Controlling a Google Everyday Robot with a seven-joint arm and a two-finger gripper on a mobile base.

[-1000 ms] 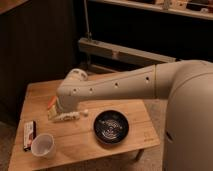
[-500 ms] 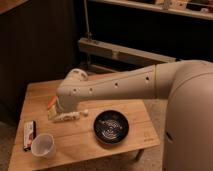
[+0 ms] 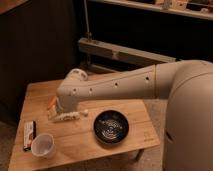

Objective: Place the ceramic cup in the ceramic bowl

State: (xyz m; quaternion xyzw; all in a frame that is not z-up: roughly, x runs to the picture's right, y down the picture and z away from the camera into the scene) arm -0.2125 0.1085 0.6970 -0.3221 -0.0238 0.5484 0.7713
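1. I see the end effector (image 3: 65,116) low over the left-centre of the wooden worktop (image 3: 134,107), below the arm's bent wrist. I cannot tell whether it is open or closed.
2. The white cup (image 3: 43,145) stands upright near the front-left corner, apart from the end effector.
3. The black bowl (image 3: 111,126) sits right of centre, well apart from the cup.
4. A flat wrapped bar (image 3: 29,134) lies just beside the cup, on its left.

The arm (image 3: 125,86) reaches left, bending down; claw (image 3: 63,116) hangs at its end.
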